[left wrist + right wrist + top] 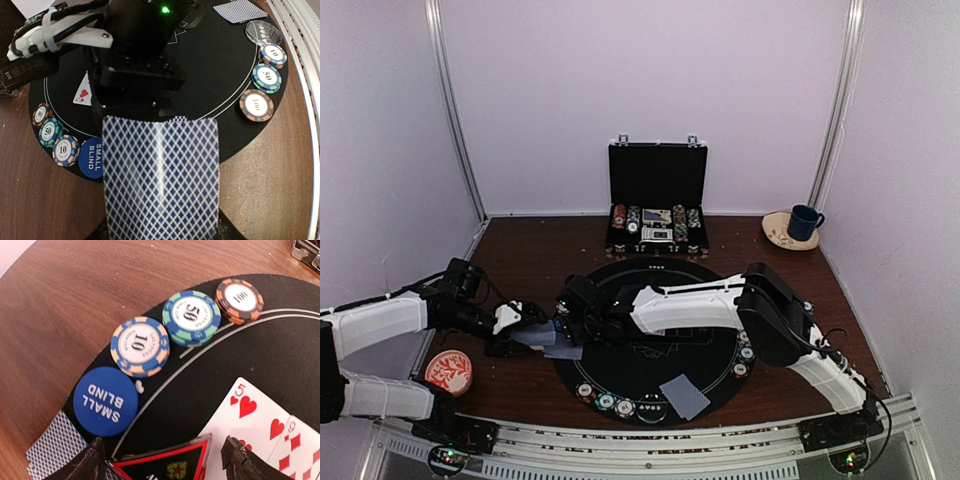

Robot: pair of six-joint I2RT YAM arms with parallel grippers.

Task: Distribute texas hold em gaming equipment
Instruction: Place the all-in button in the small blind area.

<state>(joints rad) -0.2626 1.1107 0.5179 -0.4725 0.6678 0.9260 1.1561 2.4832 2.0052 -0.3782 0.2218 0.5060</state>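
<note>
The left fingers (527, 327) were clamped on the blue-backed cards (160, 175), which stuck out ahead of them and hid their tips in the wrist view. Just beyond the cards' far edge hung the right fingers (162, 447), spread wide, with the red triangle marker (165, 467) lying between them on the black mat (640, 372). A gap showed between the marker and one finger, so it looked unheld.

The main risk was crowding. With the two arms this close, a small advance by either could press the cards' edge against the right wrist housing and bend them or work them out of the grip. A corner of blue-backed card also showed just outside one right finger, and the five of hearts (245, 410) lay face up beside the other. If the fingers closed or slid from there, they might drag either card along with the marker.

Just ahead of the right fingers sat the Small Blind button (106, 401), and past it the striped chips (140, 346) in short stacks along the mat's rim. A low sideways sweep could topple them onto the tabletop (75, 295). The briefcase (657, 205) stood well apart, out of harm's way.
</note>
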